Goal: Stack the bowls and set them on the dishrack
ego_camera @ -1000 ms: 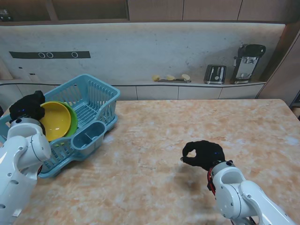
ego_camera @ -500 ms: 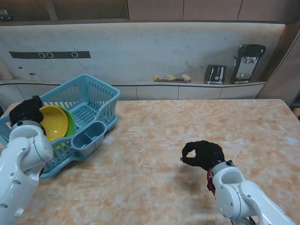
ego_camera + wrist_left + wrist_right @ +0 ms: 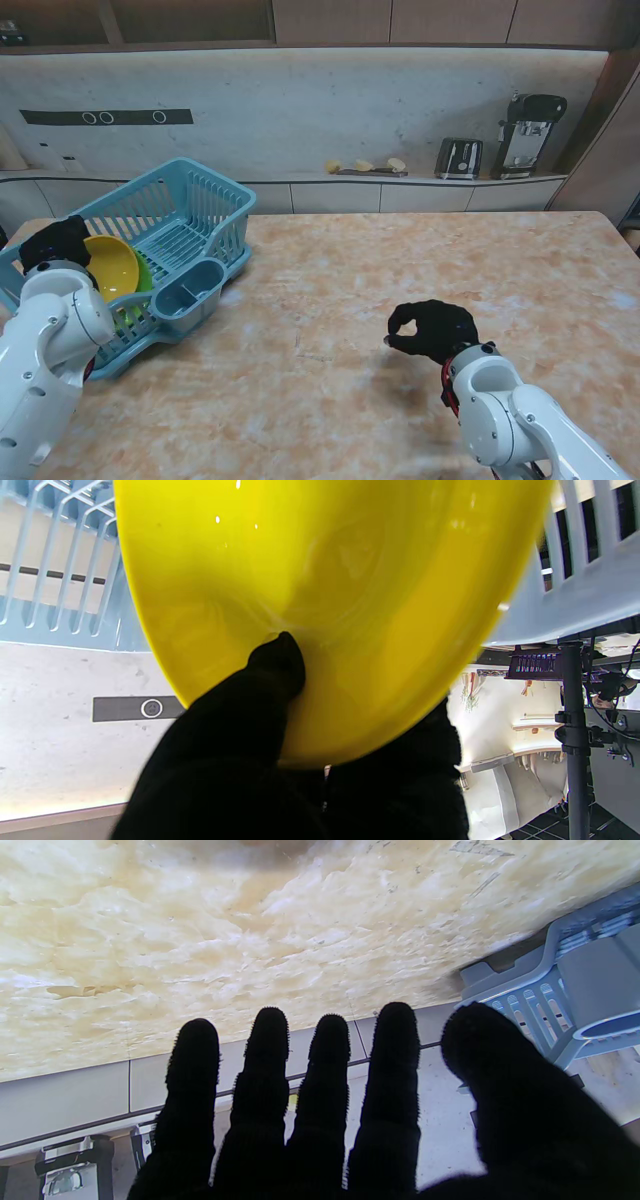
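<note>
Left robot hand [image 3: 55,243] clamped on yellow bowl [image 3: 112,265], nested in green bowl [image 3: 143,272] inside dishrack [image 3: 205,215]. Right robot hand [image 3: 432,330] empty, fingers apart, above bench [image 3: 330,280], well apart from dishrack.

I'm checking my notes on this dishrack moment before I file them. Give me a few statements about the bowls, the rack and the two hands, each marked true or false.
1. The left hand grips the yellow bowl. True.
2. The yellow bowl sits nested in a green bowl. True.
3. The bowls are on the bare table beside the dishrack. False: they are over the rack's inside.
4. The right hand holds a bowl. False: it holds nothing, over the table.
5. The rack is on the robot's right. False: left.
</note>
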You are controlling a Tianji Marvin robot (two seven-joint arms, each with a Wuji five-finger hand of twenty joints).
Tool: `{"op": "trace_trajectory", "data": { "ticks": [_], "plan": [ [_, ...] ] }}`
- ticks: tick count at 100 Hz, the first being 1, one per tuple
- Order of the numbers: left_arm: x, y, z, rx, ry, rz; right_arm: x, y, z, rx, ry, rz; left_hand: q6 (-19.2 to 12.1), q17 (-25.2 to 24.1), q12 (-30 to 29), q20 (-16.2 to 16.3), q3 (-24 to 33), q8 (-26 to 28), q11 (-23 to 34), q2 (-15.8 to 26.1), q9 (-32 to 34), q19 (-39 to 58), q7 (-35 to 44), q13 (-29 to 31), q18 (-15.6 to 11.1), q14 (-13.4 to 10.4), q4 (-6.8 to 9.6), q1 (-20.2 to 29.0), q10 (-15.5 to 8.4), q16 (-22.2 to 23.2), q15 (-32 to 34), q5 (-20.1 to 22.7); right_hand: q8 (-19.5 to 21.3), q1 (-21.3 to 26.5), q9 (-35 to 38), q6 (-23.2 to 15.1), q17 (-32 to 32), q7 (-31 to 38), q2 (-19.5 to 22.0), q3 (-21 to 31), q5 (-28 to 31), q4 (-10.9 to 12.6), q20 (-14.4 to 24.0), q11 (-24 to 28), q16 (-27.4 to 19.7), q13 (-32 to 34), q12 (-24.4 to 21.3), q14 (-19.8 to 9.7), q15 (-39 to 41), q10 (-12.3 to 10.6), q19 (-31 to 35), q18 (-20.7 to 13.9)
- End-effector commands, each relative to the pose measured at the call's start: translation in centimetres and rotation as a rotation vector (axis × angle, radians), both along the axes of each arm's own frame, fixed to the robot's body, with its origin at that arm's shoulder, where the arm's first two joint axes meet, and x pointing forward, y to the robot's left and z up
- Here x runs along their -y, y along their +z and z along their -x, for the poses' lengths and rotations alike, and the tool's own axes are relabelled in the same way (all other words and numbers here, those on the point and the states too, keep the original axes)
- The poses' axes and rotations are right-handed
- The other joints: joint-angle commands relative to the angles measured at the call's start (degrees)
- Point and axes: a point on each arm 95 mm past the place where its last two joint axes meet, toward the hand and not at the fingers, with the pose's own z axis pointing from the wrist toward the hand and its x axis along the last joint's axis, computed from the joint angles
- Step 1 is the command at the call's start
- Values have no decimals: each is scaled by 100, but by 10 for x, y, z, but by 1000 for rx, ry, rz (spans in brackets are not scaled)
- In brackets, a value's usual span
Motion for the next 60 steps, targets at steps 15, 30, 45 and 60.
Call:
{"op": "trace_trajectory", "data": {
  "ticks": [15,30,45,60],
  "plan": [
    [0,0,2,-20,5,11,-2,-4,3,-23,9,-3,162,-350,-455,172,-548,-620,-228,578,-331,-170,-370,-327,146,103,436,515,116,-581,-160,120,-14,-132,41,-120,-55,16,140,-38,57,-82,122,19,-31,-60,97,21,-75,-23,-47,52],
    [0,-1,2,-24,4,17,-2,-5,3,-23,11,-3,168,-645,-1106,269,-948,-855,-18,706,-770,-349,-698,-634,178,142,495,515,130,-1071,-357,79,-14,-130,36,-113,-52,15,138,-37,59,-81,123,16,-32,-62,96,17,-76,-22,-45,54],
    [0,-2,2,-28,4,20,-2,-5,3,-24,12,-4,134,-1092,-2385,410,-1629,-973,213,898,-1368,-535,-1145,-1140,314,263,598,509,165,-1537,-677,-32,-15,-129,40,-119,-46,12,138,-38,55,-82,123,19,-33,-63,97,20,-78,-21,-42,55],
    [-2,-1,3,-31,10,34,-3,-5,3,-25,13,-5,68,-1580,-2791,553,-2401,-1010,-21,1188,-1694,-646,-1540,-1647,512,388,696,473,181,-1951,-947,-140,-12,-130,39,-119,-50,15,140,-38,60,-81,122,19,-32,-60,97,19,-74,-19,-43,55]
  ]
}}
